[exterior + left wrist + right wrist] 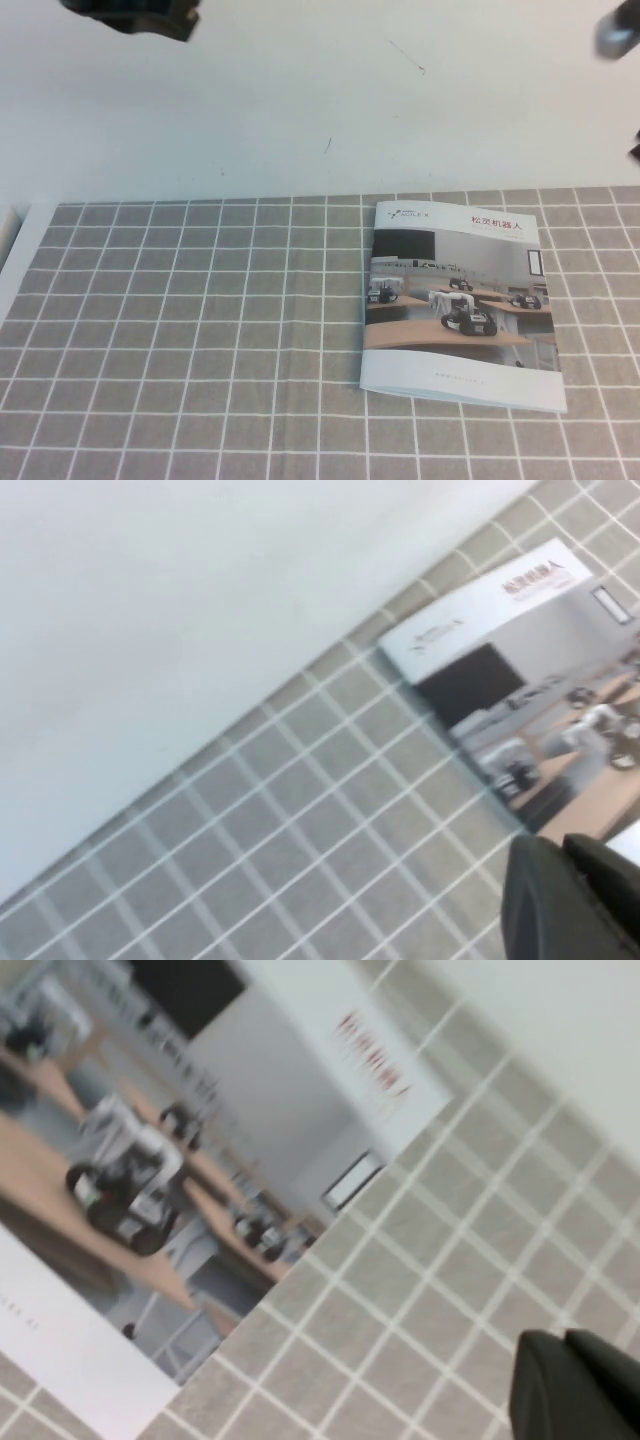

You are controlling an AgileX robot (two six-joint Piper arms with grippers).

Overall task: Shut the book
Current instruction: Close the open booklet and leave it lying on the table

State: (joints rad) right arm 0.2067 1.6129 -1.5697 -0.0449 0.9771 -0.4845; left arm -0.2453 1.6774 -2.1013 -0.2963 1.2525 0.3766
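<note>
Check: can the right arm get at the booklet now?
Probably yes: the booklet lies closed, alone on the checked cloth, the right gripper raised beyond its far right corner; the left gripper hangs far back left.

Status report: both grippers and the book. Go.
Left gripper raised at left, right gripper raised at right, both clear of book. Book closed, cover up, on cloth. Nothing on it.
</note>
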